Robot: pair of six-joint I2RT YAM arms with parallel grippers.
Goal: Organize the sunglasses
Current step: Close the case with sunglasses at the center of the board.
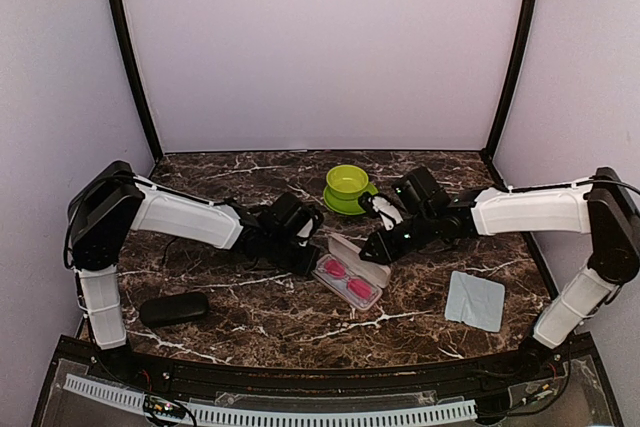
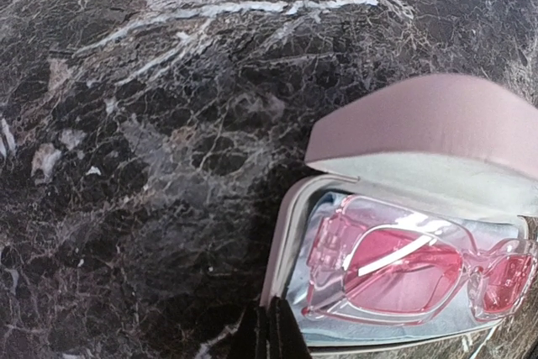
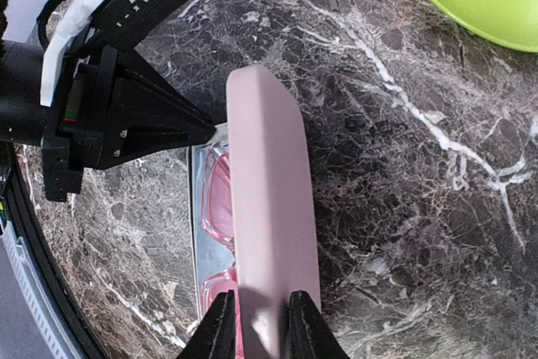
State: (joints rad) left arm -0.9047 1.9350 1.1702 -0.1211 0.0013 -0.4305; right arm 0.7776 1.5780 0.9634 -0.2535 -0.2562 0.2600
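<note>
Overall: both arms meet at an open pink case point(image 2: 282, 245) in the middle of the dark marbled worktop point(image 1: 250, 322).
Sunglasses: one pair of pink sunglasses point(image 2: 403, 266) with clear pink frame and pink lenses lies folded inside the base of the case, on a pale lining.
Lid: the lid point(image 3: 269, 208) stands raised along the far long side of the base, hinge side away from the arms' bases.
Left hand: the left hand point(image 2: 269, 325) is closed with fingers pressed together; its tip touches the rim at the left end of the case's base. Nothing is visible between the fingers.
Right hand: the right hand point(image 3: 266, 325) has one finger on each face of the lid and is closing on it at its right end.
Black case: a closed black case point(image 1: 173, 308) lies near the left arm's base, well apart from the pink one.
Bowl: a green bowl point(image 1: 347, 181) on a green saucer point(image 1: 342, 204) sits behind the pink case.
Cloth: a grey cloth point(image 1: 475, 300) lies flat at right, near the right arm.
</note>
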